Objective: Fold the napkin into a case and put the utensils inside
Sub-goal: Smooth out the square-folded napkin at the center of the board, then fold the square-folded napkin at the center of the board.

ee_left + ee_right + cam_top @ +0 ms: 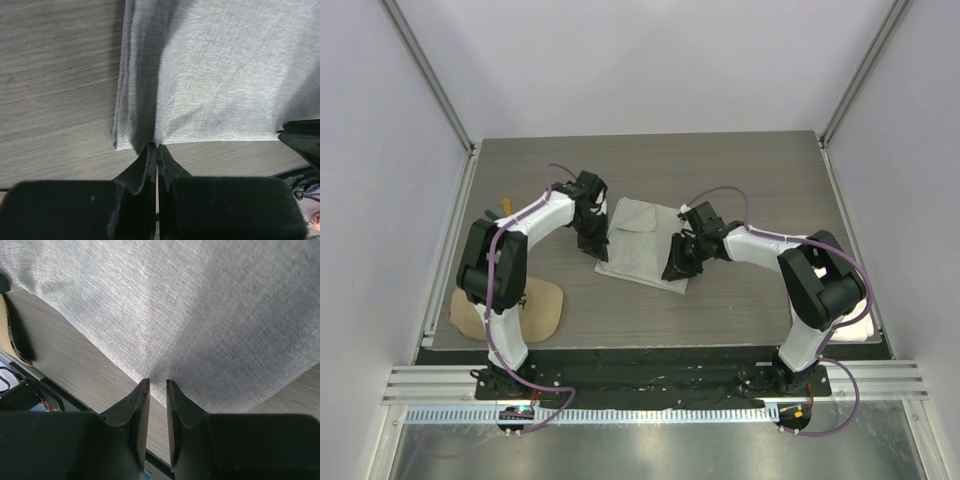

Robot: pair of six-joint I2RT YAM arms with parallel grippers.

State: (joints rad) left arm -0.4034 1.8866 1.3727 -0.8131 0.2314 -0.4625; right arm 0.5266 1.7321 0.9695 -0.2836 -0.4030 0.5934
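Grey wood-grain worktop (740, 170) inside pale walls, and at its middle the napkin (638, 240), partly doubled, mid-fold and not yet a case. Left hand (157, 149) pinched shut on the near-left corner, right hand (157, 384) only narrowly parted at the near edge, gripping nothing clearly; utensils (498, 213) well apart behind the left arm. Probably next: open the left hand, then close the right hand on that edge.
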